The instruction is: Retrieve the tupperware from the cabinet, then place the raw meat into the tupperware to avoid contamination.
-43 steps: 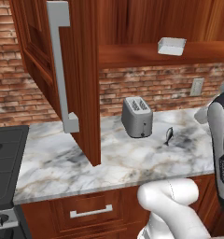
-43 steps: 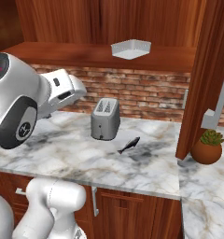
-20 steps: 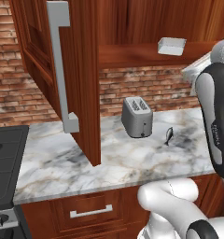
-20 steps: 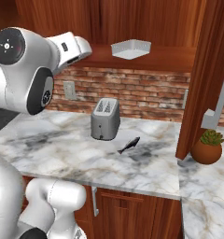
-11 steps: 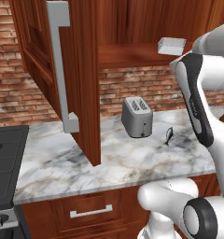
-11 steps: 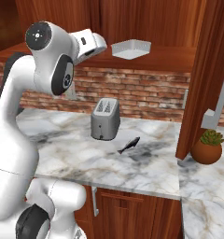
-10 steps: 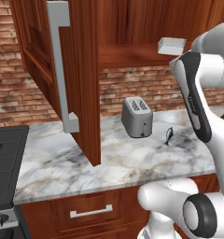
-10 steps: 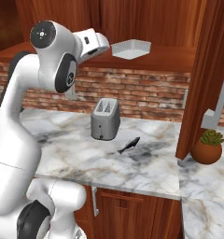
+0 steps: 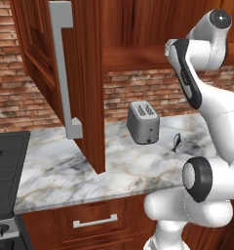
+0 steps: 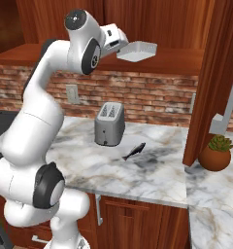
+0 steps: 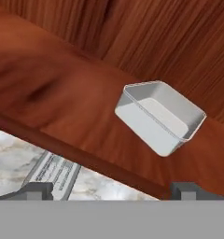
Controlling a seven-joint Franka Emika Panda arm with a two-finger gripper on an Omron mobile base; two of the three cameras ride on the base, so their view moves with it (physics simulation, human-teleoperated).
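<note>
On the cabinet (image 10: 176, 29) shelf sits the tupperware (image 10: 137, 51) — end effector (image 10: 122, 44) beside it, jaws apart.

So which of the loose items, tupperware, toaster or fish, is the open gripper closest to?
The tupperware, the white container alone on the cabinet shelf, just ahead of the gripper. The toaster and raw meat sit below on the counter.

The white arm reaches up to the cabinet shelf (image 10: 186, 61), its gripper (image 10: 119, 46) just beside the left end of the tupperware (image 10: 137, 51). On the marble counter (image 10: 113, 170), the toaster (image 10: 109, 124) stands near the back edge; the raw meat (image 10: 133, 151) lies beside it, a potted plant (image 10: 215, 153) near the right edge
</note>
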